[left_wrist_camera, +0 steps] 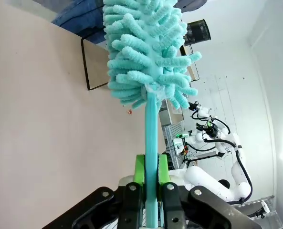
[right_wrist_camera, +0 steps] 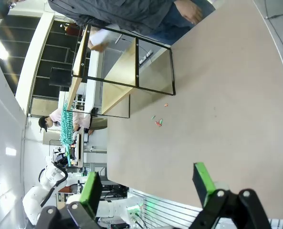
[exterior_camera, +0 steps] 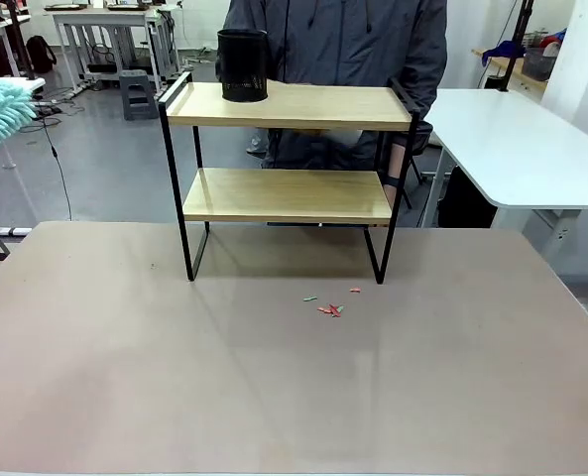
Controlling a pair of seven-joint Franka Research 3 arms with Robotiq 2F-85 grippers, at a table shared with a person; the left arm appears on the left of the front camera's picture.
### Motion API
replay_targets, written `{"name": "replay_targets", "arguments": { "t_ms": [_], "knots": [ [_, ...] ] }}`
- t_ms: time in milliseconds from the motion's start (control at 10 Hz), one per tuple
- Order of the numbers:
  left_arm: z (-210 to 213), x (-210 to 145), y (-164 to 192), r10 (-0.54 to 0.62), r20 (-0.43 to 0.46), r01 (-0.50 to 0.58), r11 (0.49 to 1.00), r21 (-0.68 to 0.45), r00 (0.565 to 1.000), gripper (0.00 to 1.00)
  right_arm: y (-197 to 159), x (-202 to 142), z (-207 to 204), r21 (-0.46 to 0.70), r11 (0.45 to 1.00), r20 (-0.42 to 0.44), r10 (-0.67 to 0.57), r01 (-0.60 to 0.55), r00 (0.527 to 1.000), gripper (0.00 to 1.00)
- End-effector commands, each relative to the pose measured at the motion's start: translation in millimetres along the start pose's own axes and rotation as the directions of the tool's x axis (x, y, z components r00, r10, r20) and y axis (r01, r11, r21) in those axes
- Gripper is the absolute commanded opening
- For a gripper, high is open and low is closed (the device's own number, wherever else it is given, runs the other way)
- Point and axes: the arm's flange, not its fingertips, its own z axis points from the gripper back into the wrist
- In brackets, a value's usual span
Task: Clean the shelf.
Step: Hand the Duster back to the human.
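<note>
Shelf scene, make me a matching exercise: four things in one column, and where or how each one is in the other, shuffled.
Column one:
1. black cup
2. duster
3. scraps
4. right claw

Column two:
A. open, holding nothing
B. on the table, in front of the shelf
C. on the shelf's top board, left end
D. clamped in the left claw

Pairs: 1-C, 2-D, 3-B, 4-A

Lab-like workroom: white desks (exterior_camera: 517,139), trailing cables (exterior_camera: 56,159), grey floor (exterior_camera: 115,183)
</note>
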Motion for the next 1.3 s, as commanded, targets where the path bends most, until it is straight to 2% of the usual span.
{"name": "replay_targets", "arguments": {
  "t_ms": [0,400,500,600,700,800,900,1000,1100,1200],
  "knots": [
    [-3.3,-2.9,4.3,-0.016,-0.003,0.016,1.0,-0.011,1.0,0.12,0.9,2.0,-0.1,0.026,0.999,0.014,0.026,-0.026,1.0,1.0],
    [-2.4,-0.8,5.0,0.006,-0.004,-0.006,1.0,-0.004,1.0,0.12,0.0,0.0,0.0,0.0,1.0,0.0,0.0,0.0,1.0,1.0],
    [1.4,10.2,-24.0,-0.082,0.036,0.086,0.99,-0.115,0.996,0.12,25.6,6.1,18.1,0.017,0.997,0.087,0.077,-0.078,0.993,1.0],
    [3.9,19.8,-74.0,-0.214,0.1,0.232,0.944,-0.236,0.972,0.12,78.4,24.0,35.7,0.097,0.976,0.139,0.183,-0.197,0.973,1.0],
    [2.3,17.7,-130.9,-0.352,0.128,0.374,0.851,-0.369,0.927,0.12,144.3,35.2,48.2,0.179,0.923,0.149,0.318,-0.341,0.937,1.0],
    [-9.4,6.8,-166.8,-0.462,0.084,0.443,0.757,-0.48,0.883,0.12,192.7,30.4,40.5,0.221,0.867,0.133,0.427,-0.446,0.895,1.0],
    [-30.8,-9.5,-189.5,-0.533,-0.022,0.431,0.707,-0.561,0.846,0.12,225.0,14.5,18.0,0.242,0.822,0.076,0.514,-0.516,0.854,1.0],
    [-58.9,-25.9,-200.9,-0.58,-0.192,0.362,0.698,-0.618,0.792,0.12,241.0,-11.3,-13.3,0.299,0.783,0.022,0.566,-0.546,0.824,1.0],
    [-97.6,-46.6,-206.4,-0.601,-0.385,0.238,0.706,-0.668,0.701,0.12,240.2,-50.1,-54.1,0.335,0.751,0.012,0.601,-0.57,0.799,1.0],
    [-129.1,-63.5,-205.9,-0.617,-0.518,0.147,0.715,-0.683,0.593,0.12,227.8,-78.8,-82.0,0.309,0.744,-0.032,0.63,-0.592,0.776,1.0]
  ]
}}
